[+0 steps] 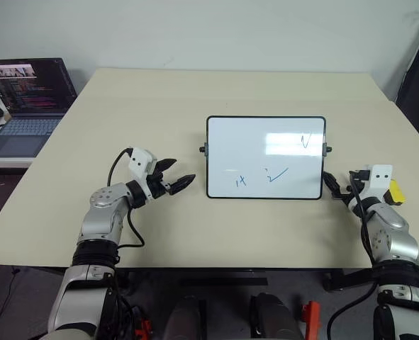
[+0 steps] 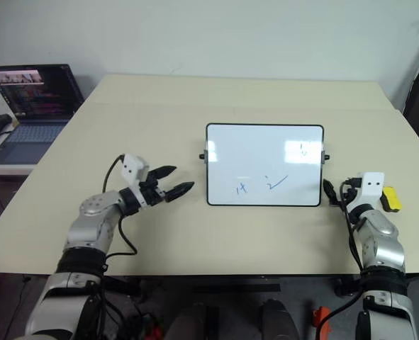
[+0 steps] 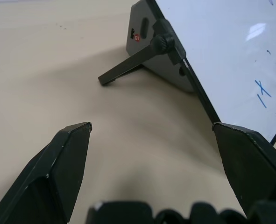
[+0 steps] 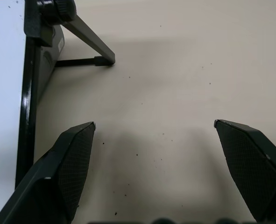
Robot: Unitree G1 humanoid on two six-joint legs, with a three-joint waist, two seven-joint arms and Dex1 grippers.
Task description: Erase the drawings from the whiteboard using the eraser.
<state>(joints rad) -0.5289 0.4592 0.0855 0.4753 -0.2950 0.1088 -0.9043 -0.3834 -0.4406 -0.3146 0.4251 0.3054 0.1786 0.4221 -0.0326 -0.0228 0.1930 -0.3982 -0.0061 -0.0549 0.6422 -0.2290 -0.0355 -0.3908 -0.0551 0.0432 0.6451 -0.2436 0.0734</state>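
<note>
Your right gripper (image 2: 334, 193) sits spread and empty off the whiteboard (image 2: 264, 164)'s right edge; the eraser (image 2: 390, 198) lies on its far side, nearest that arm. Left gripper (image 2: 172, 183), also spread, waits left of it.

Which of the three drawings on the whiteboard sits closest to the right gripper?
The small dark check-like mark in the whiteboard's upper right corner; the two blue drawings lie along the lower edge, farther from the right gripper.

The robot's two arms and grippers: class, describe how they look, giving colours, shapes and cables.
Both arms are silver-grey metal with black joint bands. The left gripper and right gripper each have two pointed black fingers under a white square-faced block; black cables loop along each wrist.
</note>
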